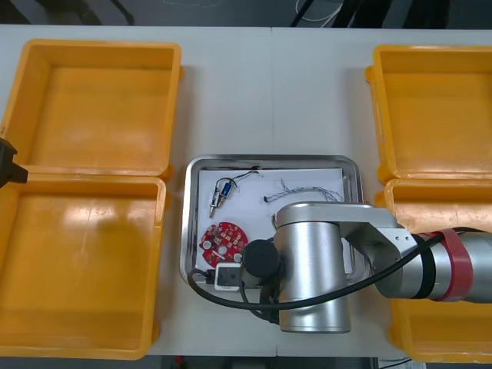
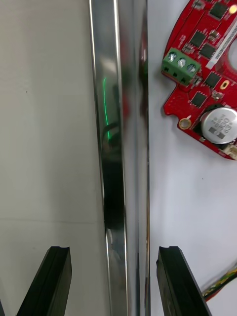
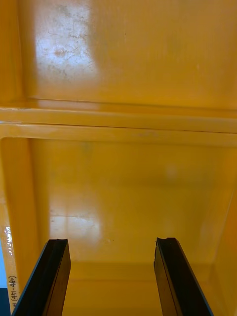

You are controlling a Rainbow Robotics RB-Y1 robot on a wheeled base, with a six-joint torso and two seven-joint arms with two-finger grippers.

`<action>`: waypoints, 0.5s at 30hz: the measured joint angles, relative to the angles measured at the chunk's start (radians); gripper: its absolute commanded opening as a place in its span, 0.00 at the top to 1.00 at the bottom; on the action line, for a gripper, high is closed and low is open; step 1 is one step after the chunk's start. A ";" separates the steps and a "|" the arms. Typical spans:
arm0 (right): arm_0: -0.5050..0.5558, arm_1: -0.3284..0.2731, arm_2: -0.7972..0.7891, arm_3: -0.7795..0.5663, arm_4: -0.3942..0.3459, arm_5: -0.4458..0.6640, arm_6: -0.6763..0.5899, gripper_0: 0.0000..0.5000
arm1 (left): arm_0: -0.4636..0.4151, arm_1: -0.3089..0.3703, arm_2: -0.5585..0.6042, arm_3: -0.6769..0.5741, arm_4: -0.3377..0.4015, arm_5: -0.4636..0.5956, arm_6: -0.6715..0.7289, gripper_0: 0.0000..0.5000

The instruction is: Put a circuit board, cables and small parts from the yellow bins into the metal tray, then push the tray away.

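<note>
1. The metal tray (image 1: 187, 231) is seen at the middle of the light table (image 1: 269, 92), between the bins. Its white floor carries one round red circuit board (image 1: 224, 239) near the left rim.
2. One small metal part (image 1: 220, 194) and one twisted blue and white cable (image 1: 307, 192) are laid toward the tray's far side, apart from each other.
3. In the right wrist view, the end of one red and yellow cable (image 2: 222, 284) is caught beside a finger, on the tray's white floor.
4. Four yellow bins are counted, two at each side: left far (image 1: 96, 108), left near (image 1: 77, 265), right far (image 1: 434, 111) and right near (image 1: 438, 323). Their yellow floors are shown.
5. The right arm (image 1: 323, 261) is stretched in from the right across the tray's near right part.
6. The right gripper (image 2: 112, 249) is held open astride the tray's shiny rim (image 2: 118, 123). One finger is placed over the table outside and the other over the white floor inside, with the circuit board (image 2: 207, 74) farther along that inner side.
7. The left gripper (image 3: 111, 242) is held at the table's left side, its fingers spread wide with nothing between them. It is poised over a bin floor, and the ridge where two bins meet is seen beyond the fingertips.
</note>
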 measured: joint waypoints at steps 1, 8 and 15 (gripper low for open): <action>0.000 0.000 0.006 0.001 0.005 0.000 0.000 0.00 | 0.000 0.000 0.000 0.000 0.000 0.000 0.000 0.00; -0.003 0.005 0.046 0.001 0.058 -0.001 0.000 0.00 | 0.000 0.000 0.000 0.000 0.000 0.000 0.000 0.00; -0.003 0.015 0.060 0.002 0.076 -0.001 0.000 0.00 | 0.000 0.000 0.000 0.000 0.000 0.000 0.000 0.00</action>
